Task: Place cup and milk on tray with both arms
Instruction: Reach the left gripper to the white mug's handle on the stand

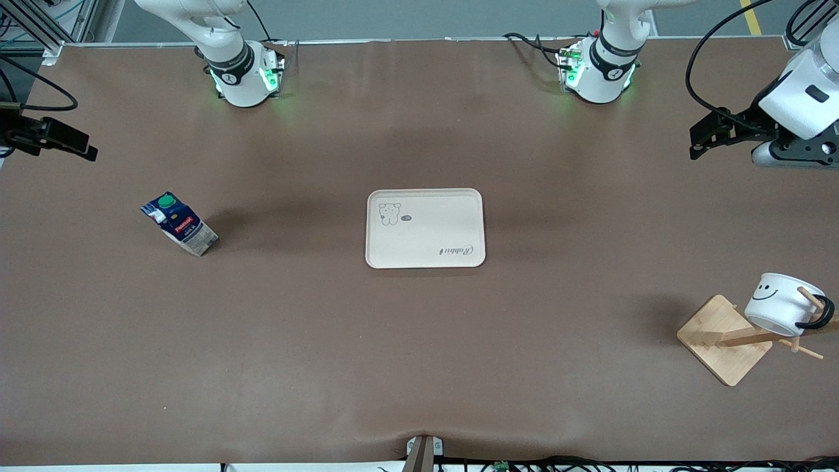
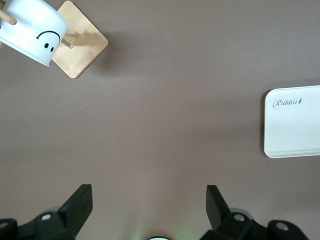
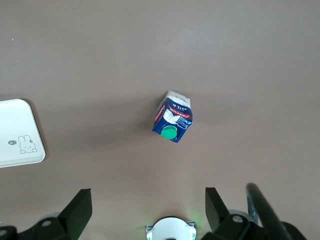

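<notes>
Tray (image 1: 425, 228) bare, mid tabletop (image 1: 419, 341). Milk (image 1: 179, 224) upright toward the right arm's end. Cup (image 1: 781, 304) hangs on wooden rack (image 1: 727, 338) toward the left arm's end, nearer the camera than the tray. Left tool (image 2: 149, 202) and right tool (image 3: 148, 206) both wide open, holding nothing, raised over the tabletop.

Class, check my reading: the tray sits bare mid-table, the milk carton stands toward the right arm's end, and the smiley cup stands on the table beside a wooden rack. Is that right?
One slip: the cup does not stand on the table; it hangs by its handle on a peg of the wooden rack, as the front view shows. The tray is bare mid-table and the milk carton stands toward the right arm's end.
</notes>
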Motion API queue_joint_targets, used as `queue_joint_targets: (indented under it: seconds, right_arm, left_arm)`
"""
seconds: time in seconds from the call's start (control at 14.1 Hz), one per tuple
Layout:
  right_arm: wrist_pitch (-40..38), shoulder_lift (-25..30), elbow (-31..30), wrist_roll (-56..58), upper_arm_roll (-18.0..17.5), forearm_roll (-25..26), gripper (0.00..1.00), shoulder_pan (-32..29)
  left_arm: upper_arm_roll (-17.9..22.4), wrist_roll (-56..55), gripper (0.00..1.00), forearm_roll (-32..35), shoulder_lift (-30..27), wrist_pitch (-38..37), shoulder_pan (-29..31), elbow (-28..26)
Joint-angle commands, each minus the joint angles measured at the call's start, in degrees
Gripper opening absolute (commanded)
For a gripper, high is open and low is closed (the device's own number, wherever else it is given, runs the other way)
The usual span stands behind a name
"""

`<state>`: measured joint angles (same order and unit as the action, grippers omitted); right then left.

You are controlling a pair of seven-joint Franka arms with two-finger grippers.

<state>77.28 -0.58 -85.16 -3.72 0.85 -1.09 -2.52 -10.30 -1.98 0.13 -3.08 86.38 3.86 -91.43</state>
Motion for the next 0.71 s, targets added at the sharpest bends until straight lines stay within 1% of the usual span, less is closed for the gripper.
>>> queue_joint_targets:
  seconds: [0.0,0.21,0.36,0.43,0.57,0.64]
  right_arm:
    - [-1.33,0.93,-0.8,0.47,0.11,0.03,1.0,-0.56]
    - [-1.43,0.84,-0.71,0.47,0.11,0.03,1.0,-0.74]
    - [-1.43,0.84,-0.71,0.39,0.11,0.03,1.0,-0.65]
    - [-1.43,0.75,-0.62,0.38,0.11,0.03,1.0,-0.65]
    - [-1.43,0.75,-0.62,0.38,0.11,0.03,1.0,-0.65]
    - [-1.51,0.75,-0.62,0.38,0.11,0.03,1.0,-0.74]
  left_arm:
    - [-0.08,-0.31,1.0,-0.3,0.27,-1.22,0.45,1.25]
    - [0.1,0.3,1.0,-0.3,2.37,-1.21,0.71,4.06]
    - [0.01,0.22,1.0,-0.74,2.99,-0.43,3.51,4.33]
    - [0.01,-0.3,1.0,-0.91,3.69,1.23,4.22,3.89]
    - [-0.16,-0.04,1.0,-1.79,3.96,8.5,7.82,1.18]
    - [-0.08,0.04,1.0,-3.27,4.48,12.2,8.18,-0.58]
